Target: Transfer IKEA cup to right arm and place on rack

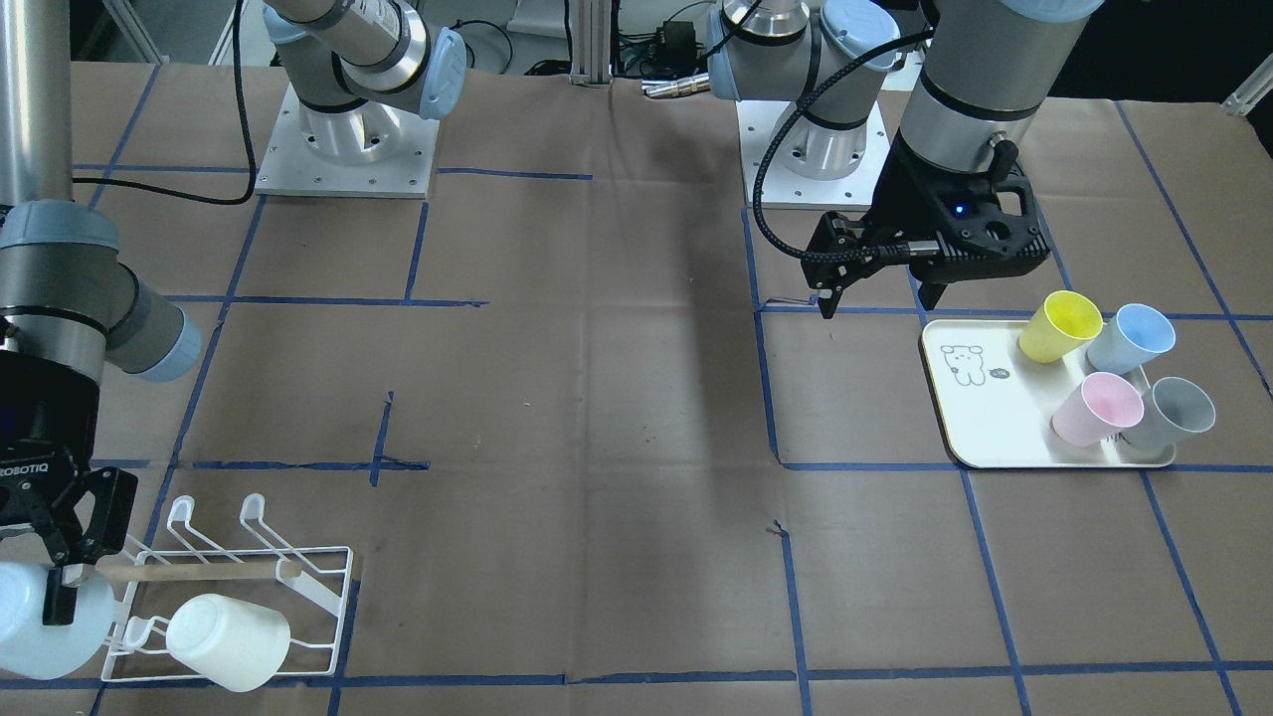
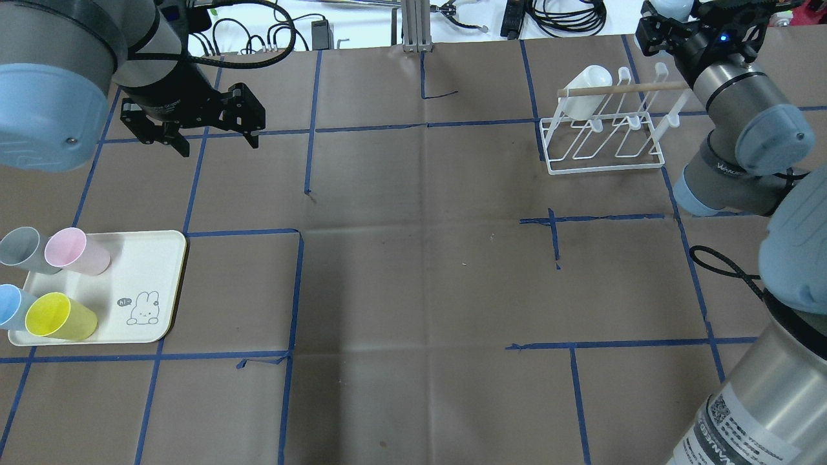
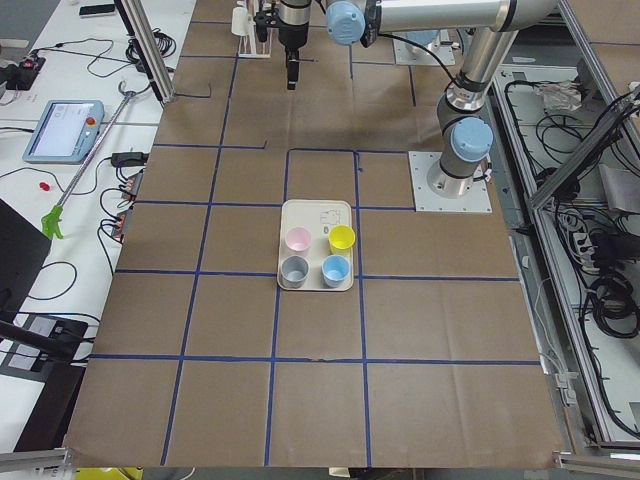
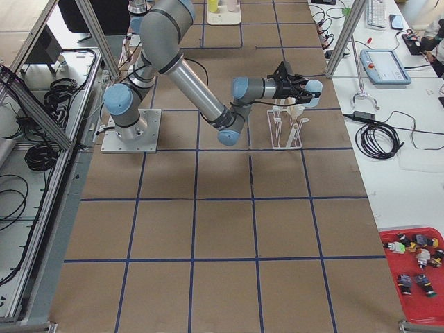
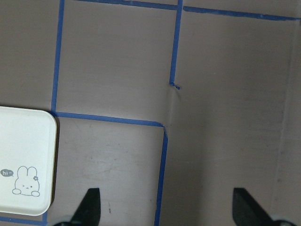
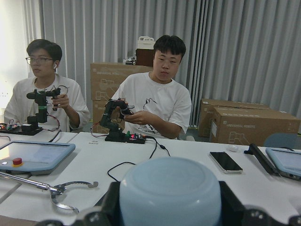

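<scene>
My right gripper (image 1: 52,589) is shut on a white IKEA cup (image 1: 35,622), held on its side just off the end of the rack (image 1: 328,597). The right wrist view shows the cup's base (image 6: 169,188) filling the gap between the fingers. The white wire rack (image 2: 604,152) has a wooden dowel (image 2: 620,89) across it and a white cup (image 2: 585,90) hung on a prong. My left gripper (image 1: 875,288) hangs open and empty above the table, beside the cream tray (image 1: 980,438); its fingertips (image 5: 91,205) show wide apart.
The cream tray (image 2: 152,258) holds several cups standing upright: yellow (image 2: 58,316), pink (image 2: 77,250), blue (image 2: 11,305) and grey (image 2: 19,247). Blue tape lines cross the brown table. People sit at a desk beyond the rack end in the right wrist view.
</scene>
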Robot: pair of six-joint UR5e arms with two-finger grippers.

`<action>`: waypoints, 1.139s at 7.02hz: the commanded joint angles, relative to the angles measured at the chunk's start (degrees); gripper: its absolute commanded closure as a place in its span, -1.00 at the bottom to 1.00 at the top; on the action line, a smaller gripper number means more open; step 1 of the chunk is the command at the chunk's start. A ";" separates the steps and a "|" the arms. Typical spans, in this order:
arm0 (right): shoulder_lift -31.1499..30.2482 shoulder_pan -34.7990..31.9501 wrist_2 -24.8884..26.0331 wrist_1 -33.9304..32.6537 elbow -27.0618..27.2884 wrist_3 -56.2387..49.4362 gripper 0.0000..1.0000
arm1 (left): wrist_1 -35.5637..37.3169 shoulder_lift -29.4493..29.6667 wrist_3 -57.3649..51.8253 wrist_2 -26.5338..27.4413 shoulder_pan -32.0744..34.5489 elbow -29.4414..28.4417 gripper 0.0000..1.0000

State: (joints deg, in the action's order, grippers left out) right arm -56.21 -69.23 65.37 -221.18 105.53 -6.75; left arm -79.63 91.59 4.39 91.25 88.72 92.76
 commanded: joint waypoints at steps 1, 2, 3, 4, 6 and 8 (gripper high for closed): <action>1.45 0.33 5.73 0.66 -1.37 -0.29 0.28 | -0.26 -0.09 -0.35 -0.54 -0.04 -1.34 -1.00; 2.33 0.33 5.74 1.71 -2.85 0.32 0.31 | -1.83 -1.05 -0.26 -1.93 0.05 -1.44 -1.00; 3.81 0.33 5.65 1.98 -4.09 1.03 0.33 | -1.94 -1.06 -0.17 -1.60 0.05 -1.35 -1.00; 4.70 0.24 5.65 1.98 -4.71 3.12 0.33 | -1.94 -1.06 -0.17 -1.42 0.05 -1.35 -1.00; 4.97 0.15 4.86 1.90 -4.11 3.41 0.35 | -1.68 -1.06 -0.17 -1.33 0.05 -0.48 -1.00; 4.97 0.15 4.77 1.98 -2.53 3.49 0.40 | -1.76 -1.06 -0.26 -1.16 0.05 -0.38 -1.00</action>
State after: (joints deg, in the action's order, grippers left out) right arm -51.21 -69.07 70.24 -219.26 101.87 -3.35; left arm -81.35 90.59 4.16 90.03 88.77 92.27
